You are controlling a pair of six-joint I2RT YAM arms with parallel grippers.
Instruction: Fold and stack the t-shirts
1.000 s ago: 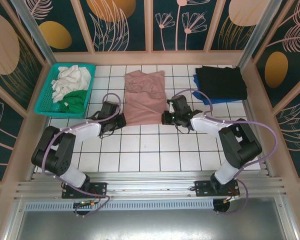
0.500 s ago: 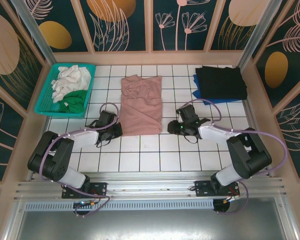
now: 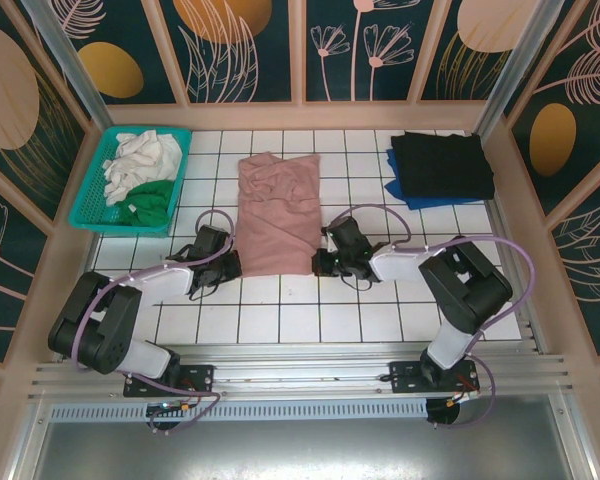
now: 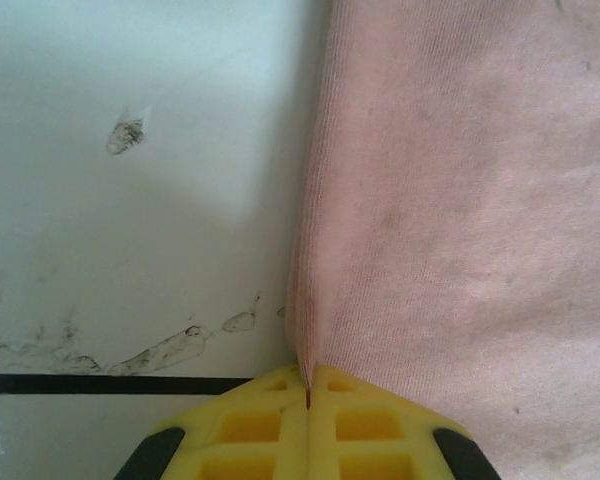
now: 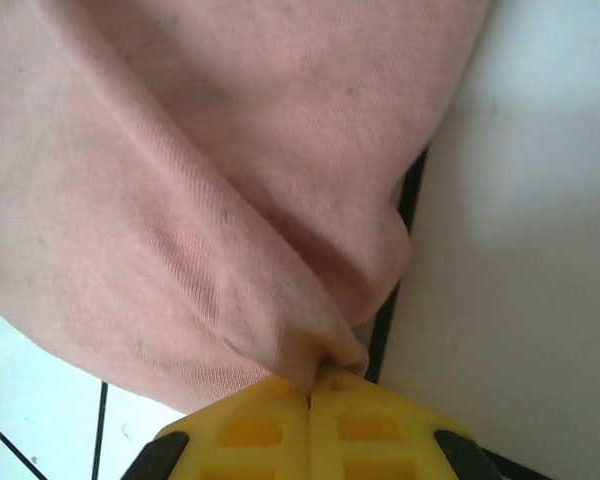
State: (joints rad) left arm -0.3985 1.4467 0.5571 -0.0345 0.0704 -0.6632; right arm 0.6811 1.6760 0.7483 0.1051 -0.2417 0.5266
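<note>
The pink t-shirt (image 3: 278,215) is laid on the bench (image 3: 280,320) at approx. mid-width, folded to a long strip. Its long axis is run near-to-far, i.e. straight away from the arm bases. The far end is seen rumpled, the near end smoother.

The near edge is held at both corners. L jaws are pressed together on the near-left corner: in the left wrist view the cloth (image 4: 460,200) edge is seen running down into the seam between the yellow pads (image 4: 240,425). R jaws are likewise pressed together, w/ a bunched fold of the cloth (image 5: 230,150) pinched at the near-right corner.

So the whole shirt is placed beyond both jaws, on the far side. The two grips are set roughly level, one at each side of the strip, and neither arm can be called nearer. A release is judged to be next, the near edge being left flat on the bench.

A black t-shirt (image 3: 442,160) is stacked on a blue t-shirt (image 3: 408,195) at far right, nearer the R arm. White (image 3: 145,158) & green (image 3: 152,203) ones are left in the basket (image 3: 85,215) at far left.
</note>
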